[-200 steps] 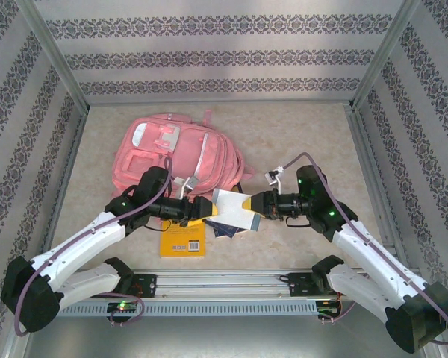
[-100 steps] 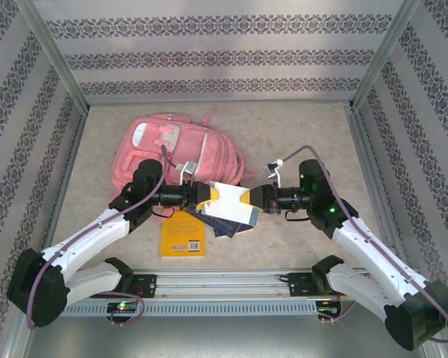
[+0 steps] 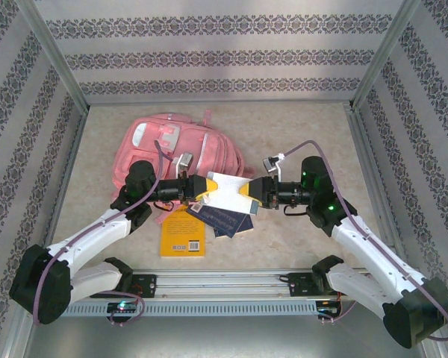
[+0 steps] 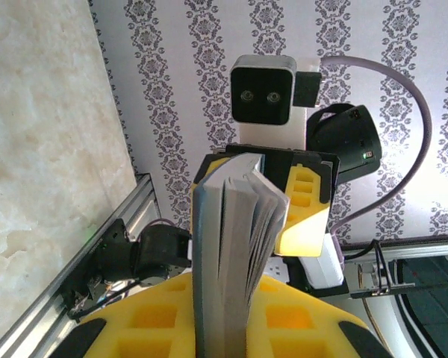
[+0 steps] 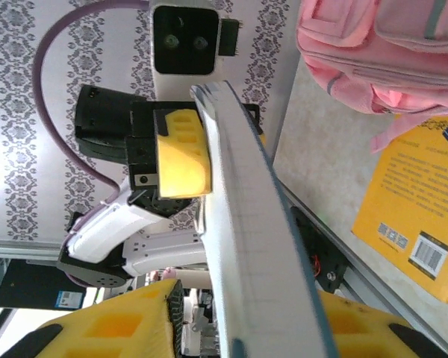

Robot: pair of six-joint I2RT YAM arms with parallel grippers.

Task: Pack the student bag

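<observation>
Handing the white book point(image 3: 225, 192) across: newly clamped by the left gripper point(image 3: 203, 188), wide apart a second ago, with the right gripper point(image 3: 248, 195) closing, hold impossible to judge, just beside the student bag point(image 3: 172, 149) lying flat mid-table, awaiting loading.

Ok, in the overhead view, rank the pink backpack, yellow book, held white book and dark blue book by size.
1. pink backpack.
2. yellow book and white book: alike, and the white one is lifted nearer the camera, so unranked.
3. dark blue book, partly covered.
</observation>
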